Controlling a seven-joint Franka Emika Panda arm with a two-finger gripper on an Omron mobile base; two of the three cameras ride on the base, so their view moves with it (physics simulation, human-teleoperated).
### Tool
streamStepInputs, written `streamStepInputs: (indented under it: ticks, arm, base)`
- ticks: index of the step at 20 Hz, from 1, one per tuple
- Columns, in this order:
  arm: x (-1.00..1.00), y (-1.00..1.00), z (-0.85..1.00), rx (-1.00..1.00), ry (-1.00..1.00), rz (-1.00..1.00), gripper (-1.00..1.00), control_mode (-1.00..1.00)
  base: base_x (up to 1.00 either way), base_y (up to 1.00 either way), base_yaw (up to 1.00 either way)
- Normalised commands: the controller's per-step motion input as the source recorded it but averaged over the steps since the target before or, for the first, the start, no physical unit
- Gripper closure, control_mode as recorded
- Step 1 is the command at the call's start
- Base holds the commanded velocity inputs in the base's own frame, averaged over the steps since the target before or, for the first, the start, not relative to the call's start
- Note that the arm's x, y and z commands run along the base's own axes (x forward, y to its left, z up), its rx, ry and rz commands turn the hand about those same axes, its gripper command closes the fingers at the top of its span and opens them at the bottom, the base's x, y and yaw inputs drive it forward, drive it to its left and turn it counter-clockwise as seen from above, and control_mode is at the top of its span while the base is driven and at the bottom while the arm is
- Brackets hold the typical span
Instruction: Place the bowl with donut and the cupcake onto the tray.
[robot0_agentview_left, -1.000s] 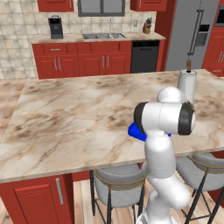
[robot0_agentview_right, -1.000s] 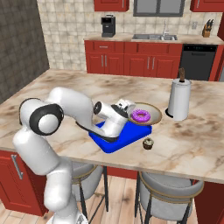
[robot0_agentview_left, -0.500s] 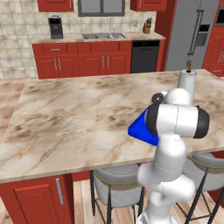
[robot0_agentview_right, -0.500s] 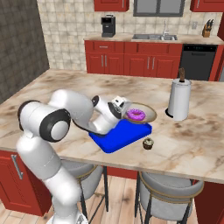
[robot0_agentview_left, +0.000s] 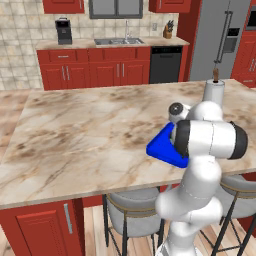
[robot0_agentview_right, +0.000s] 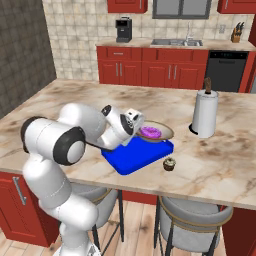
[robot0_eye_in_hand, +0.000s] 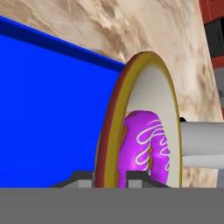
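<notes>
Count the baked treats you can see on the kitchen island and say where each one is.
2. The donut lies in the bowl held over the tray. The cupcake stands on the counter beside the tray. Others may be hidden behind the arm.

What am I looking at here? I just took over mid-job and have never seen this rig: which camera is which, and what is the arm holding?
A white robot arm on a driving base works at a kitchen island. Two pictures come from cameras on the base, behind the arm to its left and right; the third looks along the gripper. The gripper is shut on the rim of the bowl, which carries the donut, at the far edge of the blue tray. The cupcake sits on the counter just off the tray's right corner. A paper towel roll stands behind.
</notes>
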Motion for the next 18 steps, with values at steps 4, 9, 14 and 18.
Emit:
streamStepInputs:
  ticks: [4, 9, 14, 18]
  arm:
    - [0.0, 0.2, -0.33, 0.0, 0.03, 0.03, 1.0, -1.0]
    - [0.0, 0.04, -0.28, 0.0, 0.0, 0.01, 1.0, -1.0]
    - [0.0, 0.0, -0.26, -0.01, -0.04, 0.0, 1.0, -1.0]
    - [0.0, 0.0, -0.28, -0.04, -0.05, 0.0, 1.0, -1.0]
  base:
    - [0.0, 0.0, 0.0]
    - [0.0, 0.0, 0.0]
    - [0.0, 0.0, 0.0]
    - [0.0, 0.0, 0.0]
